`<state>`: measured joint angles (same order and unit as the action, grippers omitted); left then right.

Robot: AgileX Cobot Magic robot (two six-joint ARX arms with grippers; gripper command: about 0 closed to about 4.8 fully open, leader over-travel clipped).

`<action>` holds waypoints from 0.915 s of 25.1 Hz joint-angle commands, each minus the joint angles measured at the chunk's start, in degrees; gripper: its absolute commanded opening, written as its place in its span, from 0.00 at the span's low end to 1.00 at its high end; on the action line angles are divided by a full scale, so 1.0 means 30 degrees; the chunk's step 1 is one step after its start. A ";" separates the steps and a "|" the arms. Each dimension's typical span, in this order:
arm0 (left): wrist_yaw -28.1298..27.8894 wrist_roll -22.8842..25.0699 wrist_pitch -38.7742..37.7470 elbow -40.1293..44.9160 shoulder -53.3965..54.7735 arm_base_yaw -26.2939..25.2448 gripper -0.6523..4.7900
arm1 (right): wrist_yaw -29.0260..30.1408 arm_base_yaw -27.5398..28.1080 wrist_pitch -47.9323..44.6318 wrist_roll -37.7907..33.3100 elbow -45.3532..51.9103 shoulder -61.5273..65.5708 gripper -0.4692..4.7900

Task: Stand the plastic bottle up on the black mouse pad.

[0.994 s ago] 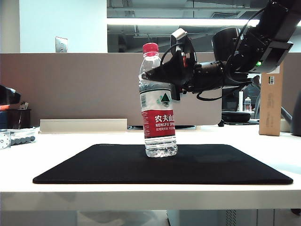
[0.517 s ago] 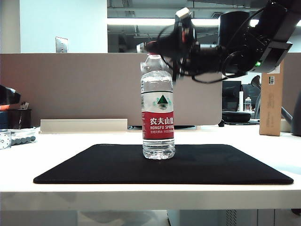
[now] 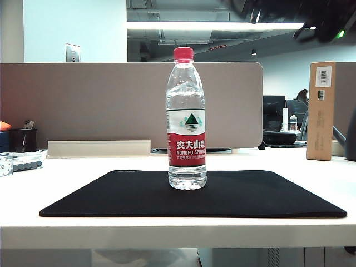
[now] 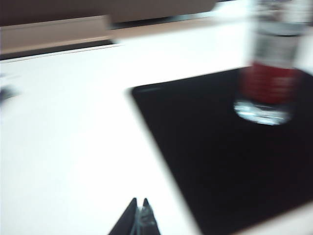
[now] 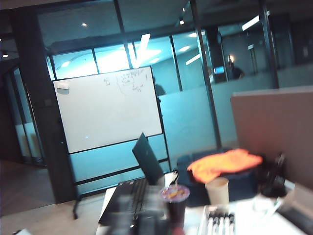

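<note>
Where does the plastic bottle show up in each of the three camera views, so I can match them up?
Exterior view: the plastic bottle stands upright mid-frame on the black mouse pad, no gripper on it.
Left wrist view: blurred, toward the upper right, its upper part cut off by the picture's edge; the left gripper is shut, well apart from it.
Right wrist view: not in it; only the cluttered end of the desk and the office background show.
Shared landmark: the black mouse pad, in the exterior and left wrist views.
</note>
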<state>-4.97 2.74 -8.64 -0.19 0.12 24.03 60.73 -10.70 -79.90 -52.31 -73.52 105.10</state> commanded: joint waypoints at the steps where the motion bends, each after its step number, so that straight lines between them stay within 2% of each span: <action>1: 0.0015 -0.0058 0.0182 -0.0087 0.0007 -0.2776 0.11 | -0.0095 0.0437 -0.0240 -0.0306 -0.0102 -0.1362 0.08; 3: 0.0015 -0.0058 0.0189 -0.0087 0.0007 -0.4335 0.11 | -0.0270 0.0794 -0.0219 -0.1144 -0.0095 -0.2069 0.08; 5: 0.0007 -0.0058 0.0189 -0.0087 0.0007 -0.7358 0.11 | -0.1151 0.1639 0.0911 -0.3235 0.0036 -0.3271 0.08; 6: 0.0007 -0.0058 0.0197 -0.0087 0.0007 -0.8116 0.11 | -0.1129 0.1902 0.1457 -0.3716 0.0036 -0.3548 0.08; 10: -0.0095 -0.0058 0.0204 -0.0087 0.0007 -0.9850 0.11 | -0.0503 0.3140 0.3774 -0.4619 0.0058 -0.4714 0.08; 12: -0.0117 -0.0058 0.0219 -0.0087 0.0007 -1.0083 0.11 | -0.0117 0.4065 0.4459 -0.4568 0.0357 -0.5544 0.08; 14: -0.0051 -0.0058 0.0262 -0.0087 0.0007 -1.0003 0.11 | -0.0889 0.5238 0.6105 -0.4473 0.1129 -0.6513 0.08; 18: -0.0029 -0.0058 0.0554 -0.0087 0.0007 -0.9777 0.11 | -0.2776 0.6819 0.8888 -0.2135 0.3548 -0.8852 0.08; 21: 0.0000 -0.0058 0.0576 -0.0087 0.0007 -0.9799 0.11 | -0.4991 0.7599 1.2400 0.0940 0.5668 -1.1271 0.08; 23: 0.0007 -0.0058 0.0634 -0.0087 0.0007 -0.9792 0.11 | -0.8189 0.7963 1.7201 0.6222 0.8233 -1.4870 0.08</action>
<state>-5.13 2.74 -7.70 -0.19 0.10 -5.23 40.93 13.19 -34.48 -42.22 -50.19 62.98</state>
